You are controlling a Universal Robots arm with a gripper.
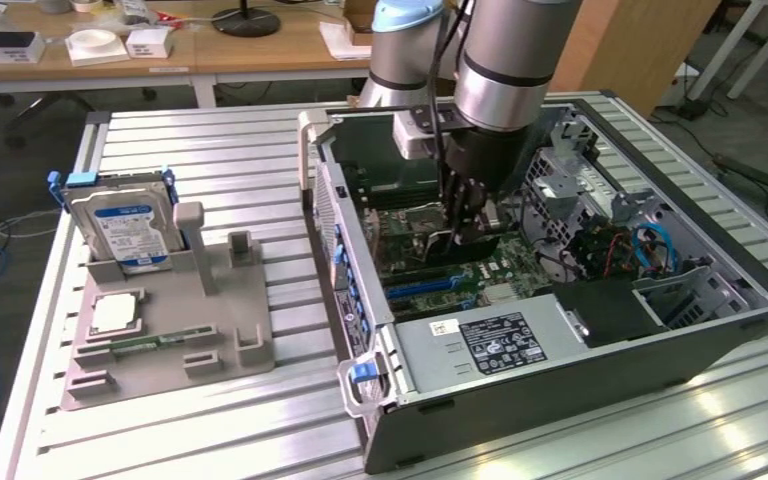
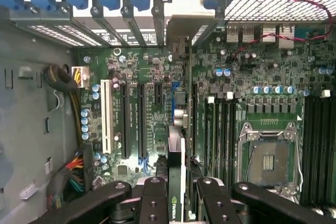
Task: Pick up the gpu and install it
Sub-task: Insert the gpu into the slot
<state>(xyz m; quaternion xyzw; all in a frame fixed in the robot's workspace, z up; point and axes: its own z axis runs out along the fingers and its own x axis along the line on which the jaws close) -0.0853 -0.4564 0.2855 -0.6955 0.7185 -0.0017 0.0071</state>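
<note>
The gpu (image 2: 177, 145) appears edge-on in the wrist view, a thin dark card with a green logo near my fingers and its silvery bracket (image 2: 181, 27) at the case's slot wall. My gripper (image 2: 178, 187) is shut on the card's upper edge, black fingers (image 2: 153, 195) on either side. The card stands upright over the motherboard's expansion slots (image 2: 140, 121), next to a long black slot; whether it is seated I cannot tell. In the exterior view my gripper (image 1: 468, 225) reaches straight down inside the open computer case (image 1: 704, 330), above the green board.
A grey fixture (image 1: 171, 340) on the exterior view's left carries the silver hard drive (image 1: 124, 225) and a square processor chip (image 1: 117, 312). Inside the case are the power supply (image 1: 484, 340), the bare CPU socket (image 2: 268, 156), memory slots and cable bundles (image 2: 68, 85).
</note>
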